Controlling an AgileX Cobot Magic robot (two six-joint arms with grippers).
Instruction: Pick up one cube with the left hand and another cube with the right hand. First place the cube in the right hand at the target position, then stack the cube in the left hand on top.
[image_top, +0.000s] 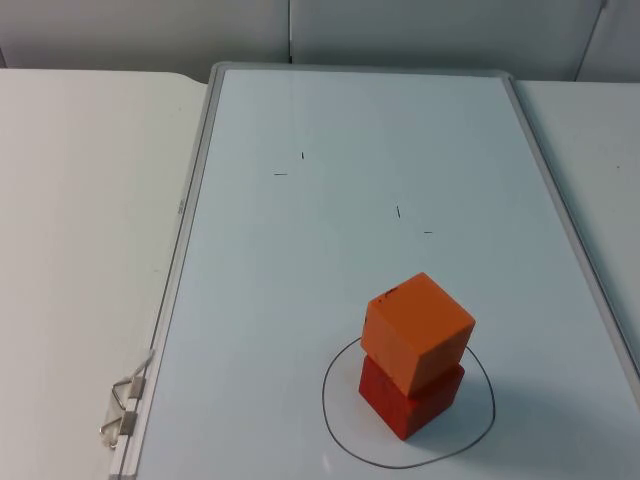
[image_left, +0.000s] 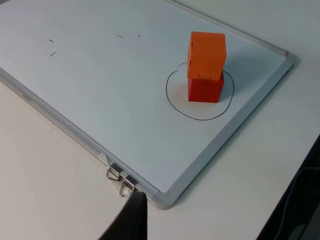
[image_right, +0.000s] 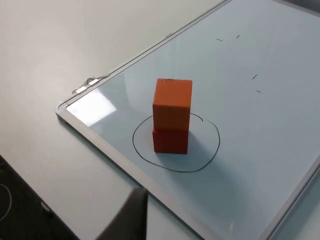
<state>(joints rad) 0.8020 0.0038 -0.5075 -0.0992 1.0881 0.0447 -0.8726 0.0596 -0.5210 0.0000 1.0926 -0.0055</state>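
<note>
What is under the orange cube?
The orange cube sits on a red cube, slightly twisted against it. The red cube stands on the whiteboard inside the drawn circle. The red cube's top face is covered.

A plain lab or test room: a white bench (image_top: 80, 250) against a grey partition wall (image_top: 400, 30), carrying a whiteboard (image_top: 300, 300) with a hand-drawn circle (image_top: 335, 420) as target.
</note>
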